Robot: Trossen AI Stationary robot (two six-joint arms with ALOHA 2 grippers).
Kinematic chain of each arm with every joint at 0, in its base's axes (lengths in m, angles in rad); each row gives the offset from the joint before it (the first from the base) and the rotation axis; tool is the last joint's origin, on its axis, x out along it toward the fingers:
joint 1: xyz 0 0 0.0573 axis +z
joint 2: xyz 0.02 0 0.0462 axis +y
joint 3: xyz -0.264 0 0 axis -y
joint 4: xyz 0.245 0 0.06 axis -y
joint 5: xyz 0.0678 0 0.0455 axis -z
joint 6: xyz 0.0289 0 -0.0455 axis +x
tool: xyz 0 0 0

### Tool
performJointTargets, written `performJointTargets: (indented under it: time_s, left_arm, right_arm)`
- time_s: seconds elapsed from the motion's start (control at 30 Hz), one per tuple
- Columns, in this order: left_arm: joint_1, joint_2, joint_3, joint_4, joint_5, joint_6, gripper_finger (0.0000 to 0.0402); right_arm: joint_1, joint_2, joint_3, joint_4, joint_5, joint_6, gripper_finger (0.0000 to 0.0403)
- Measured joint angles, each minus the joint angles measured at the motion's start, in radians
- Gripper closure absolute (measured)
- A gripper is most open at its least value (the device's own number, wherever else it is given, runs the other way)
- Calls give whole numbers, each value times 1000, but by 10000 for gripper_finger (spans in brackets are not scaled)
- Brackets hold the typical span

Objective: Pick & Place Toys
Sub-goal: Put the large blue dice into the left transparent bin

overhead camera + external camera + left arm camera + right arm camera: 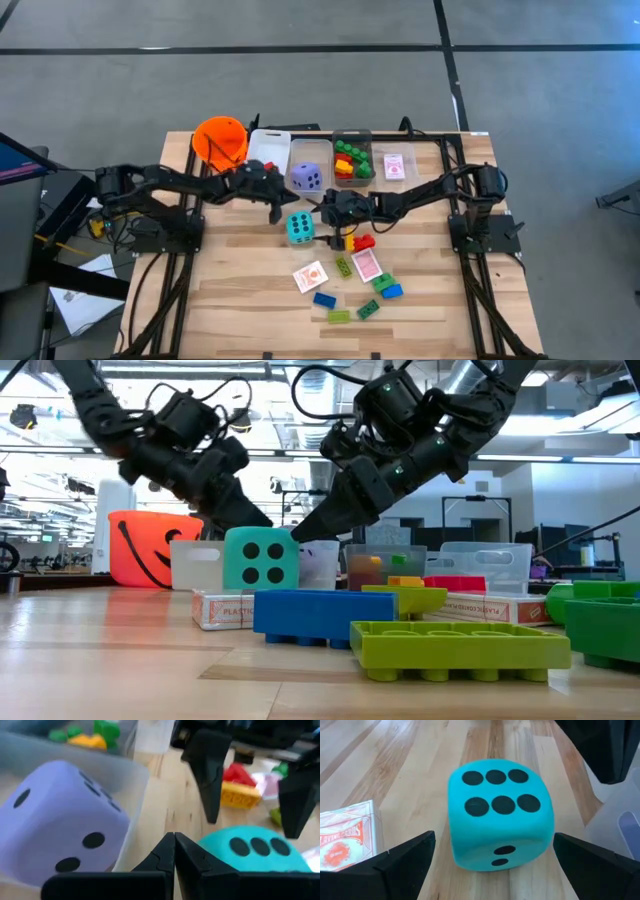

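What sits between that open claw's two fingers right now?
The teal die sits on the wooden table between the right end effector's open fingers, untouched, as the right wrist view shows.

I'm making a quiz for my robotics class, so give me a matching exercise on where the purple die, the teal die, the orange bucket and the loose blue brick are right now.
Things:
1. purple die
2. teal die
3. orange bucket
4. blue brick

Places:
A. on the bare table, between the right gripper's open jaws
B. at the table's far left corner, beside the bins
C. inside a clear bin
D. on the table near the front, below a red-backed card pack

Pairs: 1-C, 2-A, 3-B, 4-D
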Motion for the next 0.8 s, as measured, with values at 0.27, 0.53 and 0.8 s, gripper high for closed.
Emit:
performJointTargets:
  time_s: [0.27,0.53,0.8]
  left_arm:
    - [10,1,173,-321,0,9,402]
    - [-15,133,251,-370,116,-61,402]
    - [-21,258,321,-369,254,-65,402]
  right_arm:
    - [-3,0,0,-5,0,0,3]
    - [-4,0,0,-15,5,0,3]
    - [-4,0,0,-40,7,0,3]
